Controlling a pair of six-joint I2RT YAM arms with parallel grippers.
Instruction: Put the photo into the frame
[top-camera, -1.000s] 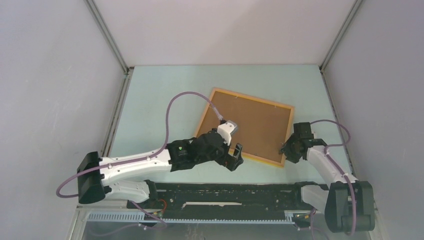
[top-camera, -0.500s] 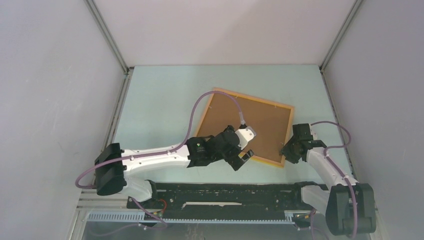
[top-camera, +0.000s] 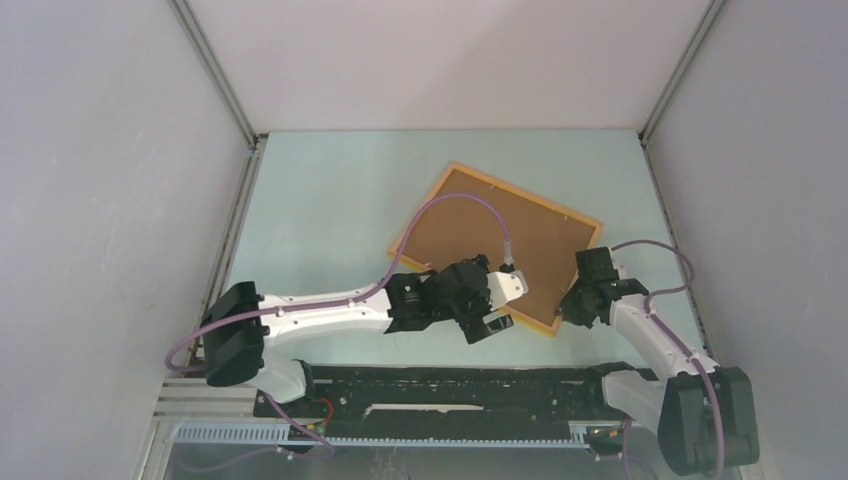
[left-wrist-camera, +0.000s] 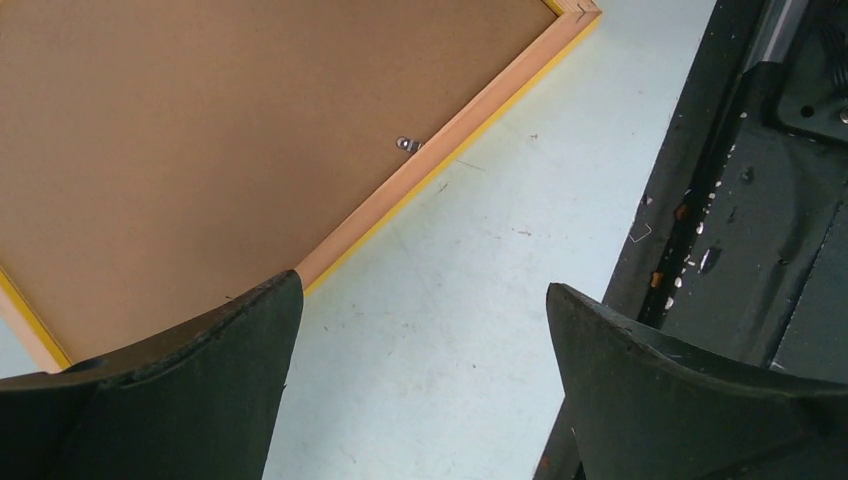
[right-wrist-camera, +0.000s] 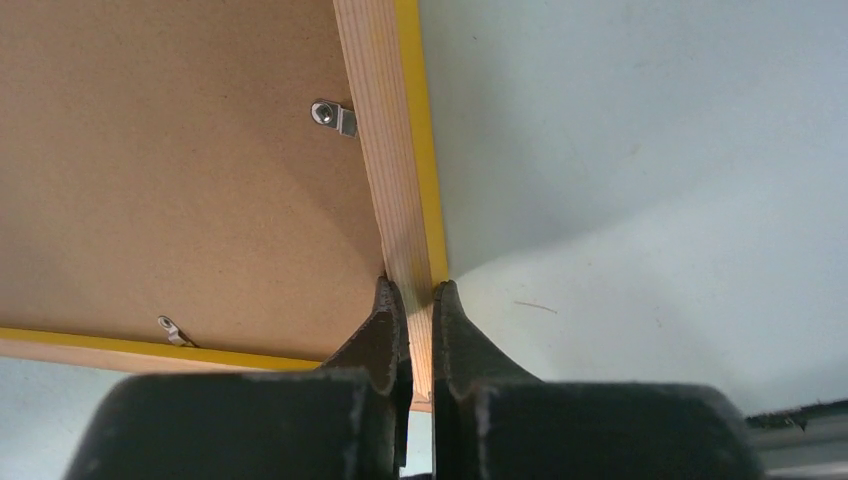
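The frame (right-wrist-camera: 390, 150) is lying back-up and askew right of the counter's (top-camera: 320, 200) centre, brown backing board (top-camera: 505, 235) showing, with the right pincer (right-wrist-camera: 417, 300) clamping its wooden rail by the near-right corner and the left pincer (left-wrist-camera: 422, 290) hanging wide apart over its near edge.

Top view, ctr-right: frame (right-wrist-camera: 390, 150) lies back-up on table (top-camera: 320, 200), backing board (top-camera: 500, 240) set in it; left gripper (top-camera: 483, 328) at its lower edge; right gripper (top-camera: 566, 310) at lower-right corner, astride the rail.

Frame (right-wrist-camera: 395, 150) – yellow-orange, backing board (right-wrist-camera: 180, 150) – plain brown, table (right-wrist-camera: 650, 150) pale green
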